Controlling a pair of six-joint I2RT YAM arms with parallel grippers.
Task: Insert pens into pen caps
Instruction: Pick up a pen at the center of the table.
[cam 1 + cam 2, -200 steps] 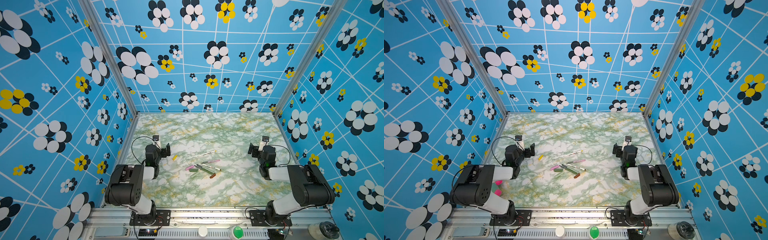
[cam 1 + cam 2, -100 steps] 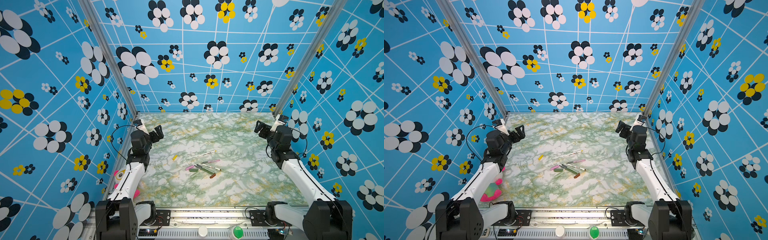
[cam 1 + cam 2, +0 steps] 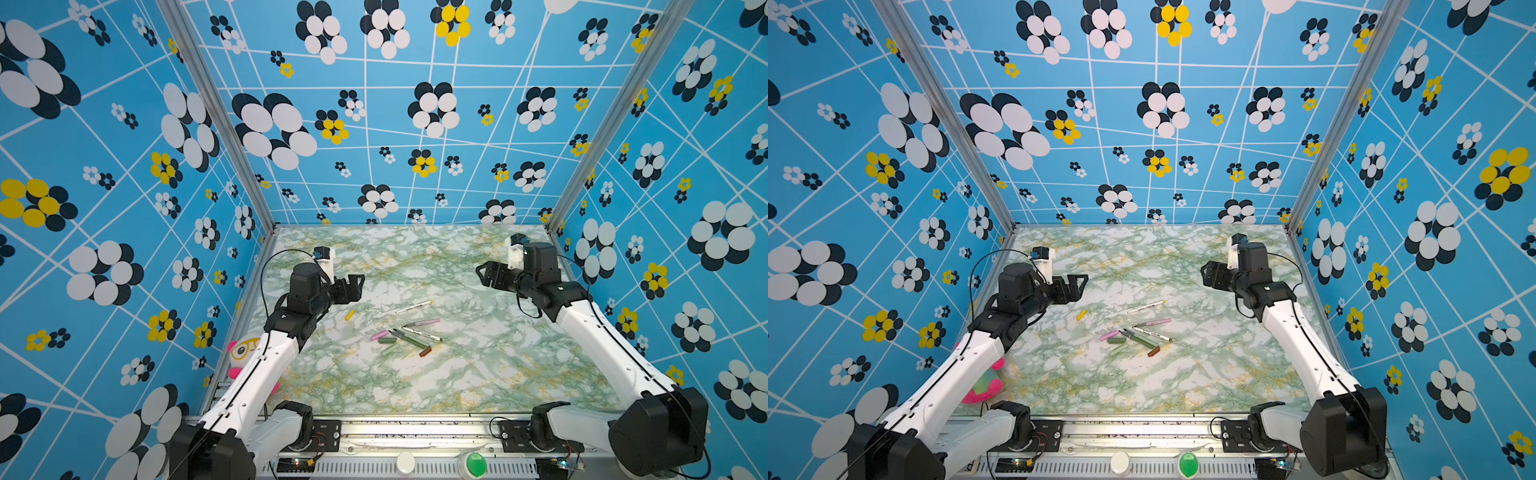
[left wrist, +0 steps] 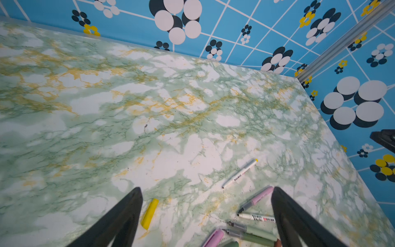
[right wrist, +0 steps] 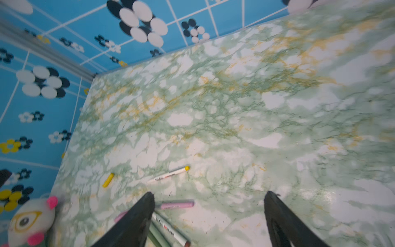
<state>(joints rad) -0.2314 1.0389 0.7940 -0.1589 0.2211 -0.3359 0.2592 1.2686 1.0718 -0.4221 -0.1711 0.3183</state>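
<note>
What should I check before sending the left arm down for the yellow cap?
1. Left tool open, nothing between its fingers: ok.
2. Right tool open and empty: ok.
3. Yellow cap lying alone, apart from the other pens: ok.
4. Yellow-ended pen lying separate and uncapped: ok.
5. Other pens spaced for single picks: not ok, they lie bunched and crossing.
6. Which end of the yellow cap is open: cannot tell.
</note>
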